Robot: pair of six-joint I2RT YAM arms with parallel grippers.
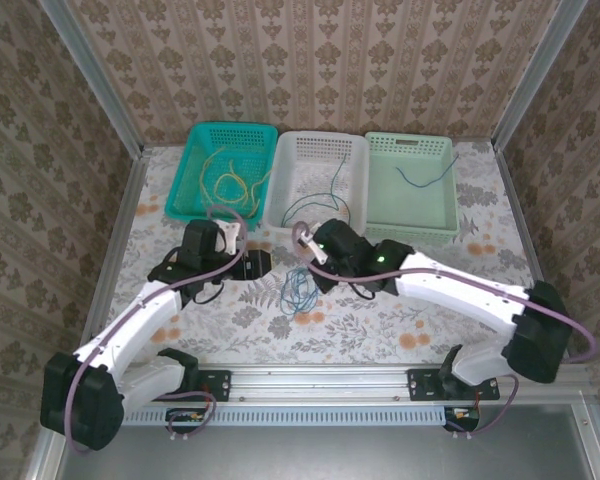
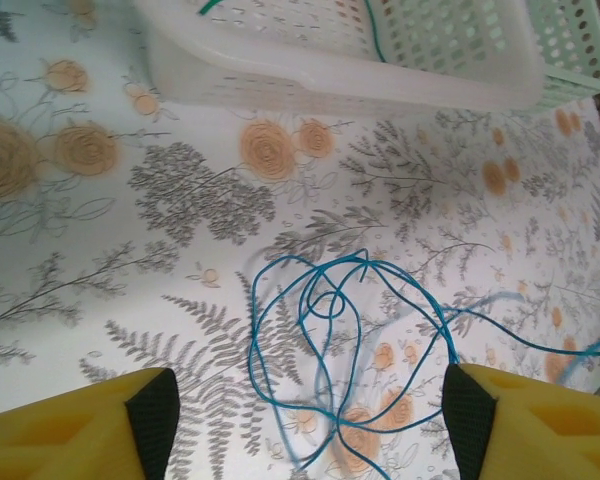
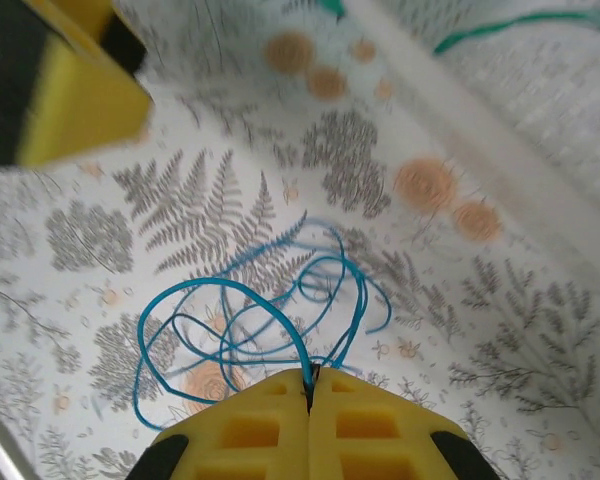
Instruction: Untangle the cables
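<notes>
Blue and thin, a tangle of flexible cables (image 1: 300, 292) lies on the flower-printed tablecloth (image 1: 380, 330) just in front of the white perforated plastic basket (image 1: 320, 137). The right gripper (image 3: 310, 385), yellow pads pressed together, pinches one strand of the tangle. The left gripper (image 2: 310, 420) faces the same loops with fingers spread wide, gripping nothing. Left of the white basket, a teal plastic basket (image 1: 230, 129) holds yellow and green wires (image 1: 225, 180); to its right, a pale green basket (image 1: 410, 141) holds one blue wire (image 1: 417, 178). The right arm's black wrist (image 1: 345, 250) blocks part of the white basket's near wall.
</notes>
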